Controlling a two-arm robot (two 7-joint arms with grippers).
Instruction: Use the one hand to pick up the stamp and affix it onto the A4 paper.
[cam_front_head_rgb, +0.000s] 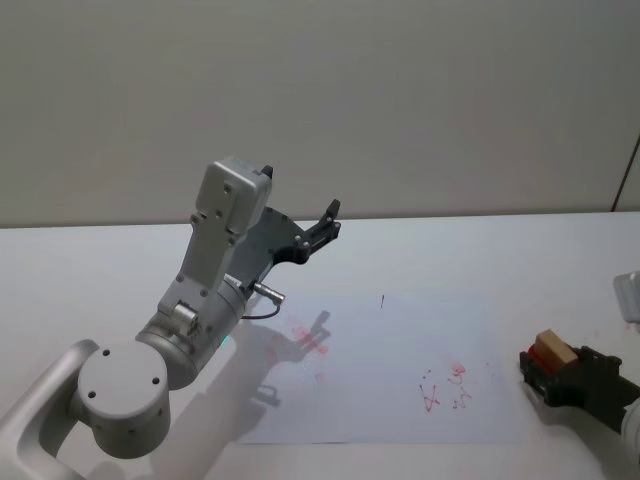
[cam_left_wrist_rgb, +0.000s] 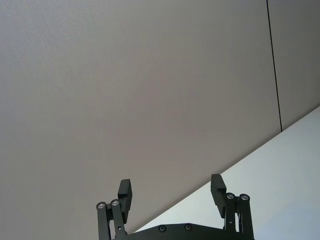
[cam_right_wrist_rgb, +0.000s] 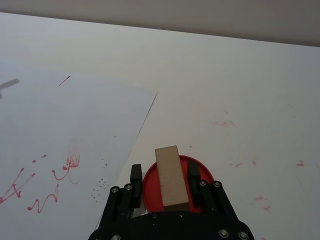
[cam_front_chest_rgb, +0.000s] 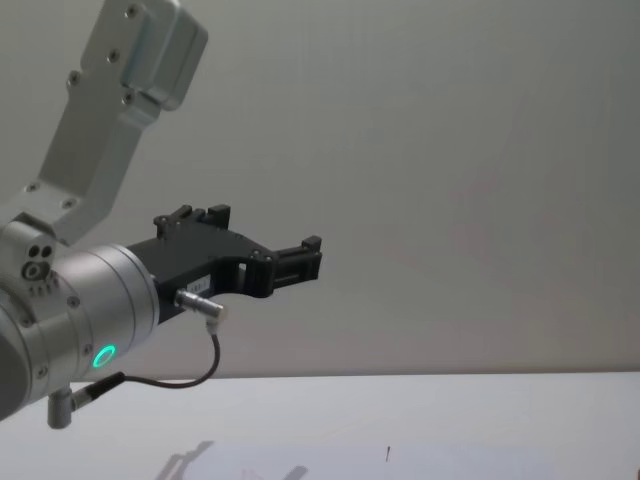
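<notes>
Near right: the right gripper (cam_right_wrist_rgb: 164, 170) is sitting low over the white table (cam_front_head_rgb: 520, 260), jaws standing apart and straddling the stamp (cam_right_wrist_rgb: 171, 177), a small light-tan wooden block. One finger (cam_right_wrist_rgb: 194, 176) is lying close against the block, while the other is leaving a strip of red showing beside it (so not clamped). The stamp is standing upright on the flat round red pad (cam_right_wrist_rgb: 151, 190), just beside the right edge of the A4 paper (cam_front_head_rgb: 380, 400), not on it. That thin white sheet is lying flat mid-table, carrying red scribbles (cam_front_head_rgb: 440, 390) near its right end, red smudges (cam_front_head_rgb: 308, 338) toward its left and a tiny dark tick (cam_front_head_rgb: 382, 300) near the far edge. Red flecks are also dotting the bare tabletop beyond the pad. Farther back on the left, the left gripper (cam_left_wrist_rgb: 171, 192) is hanging raised above the table, black fingers spread wide, pointing at the plain grey wall (cam_front_chest_rgb: 450, 150).
</notes>
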